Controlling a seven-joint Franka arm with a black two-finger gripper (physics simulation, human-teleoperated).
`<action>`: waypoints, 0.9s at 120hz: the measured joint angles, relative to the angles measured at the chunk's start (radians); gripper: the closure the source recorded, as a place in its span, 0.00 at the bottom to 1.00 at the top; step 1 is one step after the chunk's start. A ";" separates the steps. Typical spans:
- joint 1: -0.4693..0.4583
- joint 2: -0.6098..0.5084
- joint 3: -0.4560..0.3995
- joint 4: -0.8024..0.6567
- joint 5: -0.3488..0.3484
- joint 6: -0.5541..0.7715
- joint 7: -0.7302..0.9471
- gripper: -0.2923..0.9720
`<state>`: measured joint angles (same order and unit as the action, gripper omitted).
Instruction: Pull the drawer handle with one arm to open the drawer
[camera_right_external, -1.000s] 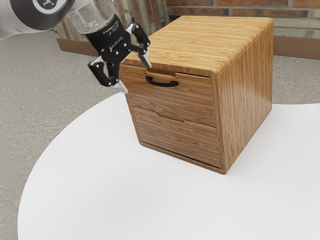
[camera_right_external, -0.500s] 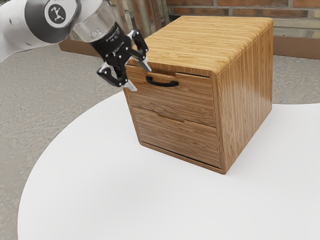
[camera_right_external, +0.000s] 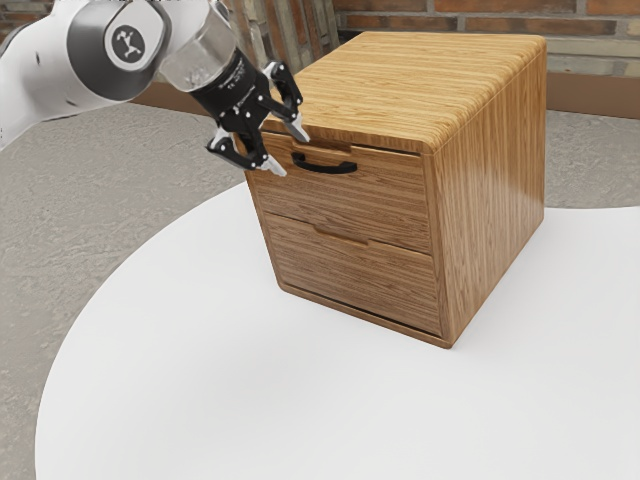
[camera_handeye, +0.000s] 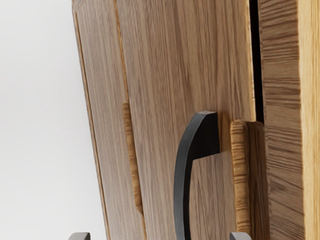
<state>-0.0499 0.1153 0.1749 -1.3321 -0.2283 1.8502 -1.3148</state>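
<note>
One white round table (camera_right_external: 250, 400) is lying nearest the camera and carrying the wooden cabinet (camera_right_external: 490, 190), which is standing toward the exterior view's right. Its lower drawer (camera_right_external: 350, 262) and, at twelve o'clock of that, the upper drawer (camera_right_external: 350, 205) are both sitting flush with the cabinet front, so by my judgement nothing is opening yet and no part of the pull is done. The black drawer handle (camera_right_external: 323, 165) is running level along the top of the upper drawer, with nothing gripping it. The gripper (camera_right_external: 288, 152) is hovering just at nine o'clock of that handle, by the cabinet's front corner, its fingers spreading wide and holding nothing; one tip is lying at about twelve o'clock of the handle's near end and the other at about eight o'clock of it. From the hand's camera the fingertips (camera_handeye: 79, 235) are bracketing the bar's line, with the bar lying ahead of them. What is remaining, as I am reading it, is the whole job: bringing the fingers around the bar, closing on it, and drawing it out toward seven o'clock, away from the cabinet face. Farther back the white arm (camera_right_external: 90, 50) is reaching in from ten o'clock over the grey floor (camera_right_external: 100, 220), and the brick wall (camera_right_external: 450, 8) is closing the scene behind
</note>
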 joint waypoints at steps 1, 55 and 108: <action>0.000 0.001 0.000 0.000 0.000 0.001 0.001 0.52; -0.001 0.042 -0.002 -0.002 0.002 0.022 0.034 0.53; 0.000 0.043 -0.006 -0.024 0.000 0.022 0.049 0.63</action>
<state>-0.0496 0.1581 0.1687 -1.3556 -0.2282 1.8727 -1.2660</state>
